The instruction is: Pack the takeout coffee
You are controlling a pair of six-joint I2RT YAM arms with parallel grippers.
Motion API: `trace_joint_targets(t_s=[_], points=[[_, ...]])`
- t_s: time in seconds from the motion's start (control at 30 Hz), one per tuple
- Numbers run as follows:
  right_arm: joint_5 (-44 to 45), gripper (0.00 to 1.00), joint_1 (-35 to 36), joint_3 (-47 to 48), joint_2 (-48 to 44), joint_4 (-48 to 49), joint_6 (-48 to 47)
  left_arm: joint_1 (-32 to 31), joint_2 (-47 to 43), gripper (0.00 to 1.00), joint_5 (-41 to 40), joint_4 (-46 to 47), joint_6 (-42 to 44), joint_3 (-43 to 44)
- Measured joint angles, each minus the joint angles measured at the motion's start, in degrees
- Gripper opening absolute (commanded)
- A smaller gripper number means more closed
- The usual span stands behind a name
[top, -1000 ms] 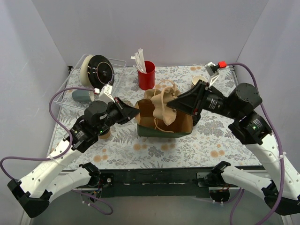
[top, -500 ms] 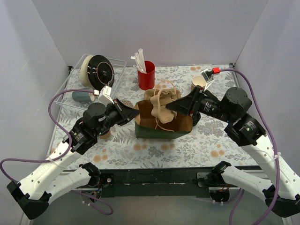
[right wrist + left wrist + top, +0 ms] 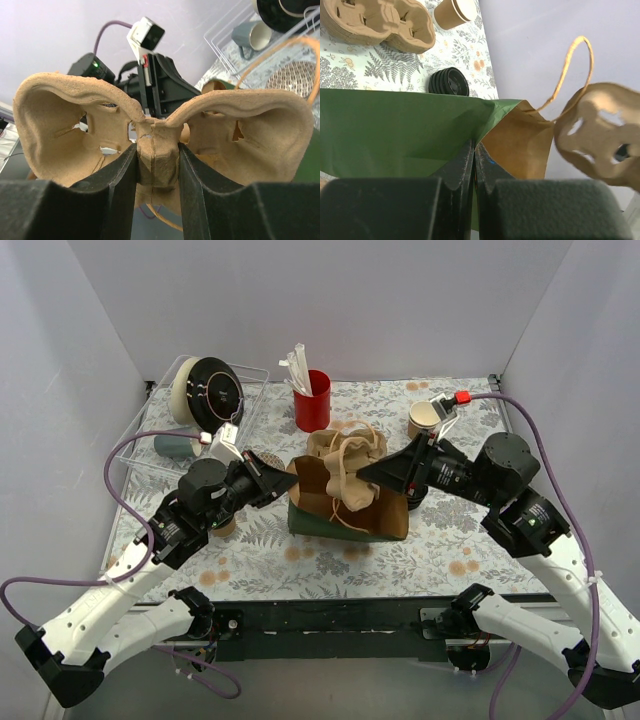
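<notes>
A green-and-brown paper bag [image 3: 348, 522] stands mid-table, its mouth facing up. My left gripper [image 3: 290, 473] [image 3: 474, 145] is shut on the bag's left rim [image 3: 485, 107]. My right gripper [image 3: 366, 472] [image 3: 157, 150] is shut on the centre post of a tan pulp cup carrier [image 3: 65, 130] and holds it over the bag's mouth, among the twine handles [image 3: 345, 455]. Of the takeout coffee, only a brown patch [image 3: 222, 526] shows beside my left arm, and I cannot be sure it is the cup.
A lidless tan paper cup [image 3: 425, 418] [image 3: 452, 12] stands back right, near a stack of black lids [image 3: 449, 82] and spare carriers [image 3: 375, 22]. A red cup of straws [image 3: 312, 400] stands behind the bag. A clear tray [image 3: 150, 425] at the left holds a grey-blue mug [image 3: 175, 445].
My right gripper has lowered the cup carrier over the bag's mouth. The bag has shifted slightly. The left gripper keeps its hold.
</notes>
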Motion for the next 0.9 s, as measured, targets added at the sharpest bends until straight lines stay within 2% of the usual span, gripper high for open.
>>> trace_joint_targets(t_s=[0.47,0.9], points=[[0.6,0.07,0.4,-3.8,-1.8,-1.2,0.9,0.0,0.4,0.00,0.0,0.0,-1.3,0.0],[10.2,0.06,0.7,-5.6,-4.0,-13.2,-1.5,0.0,-1.2,0.00,0.1,1.4,-2.8,-0.4]])
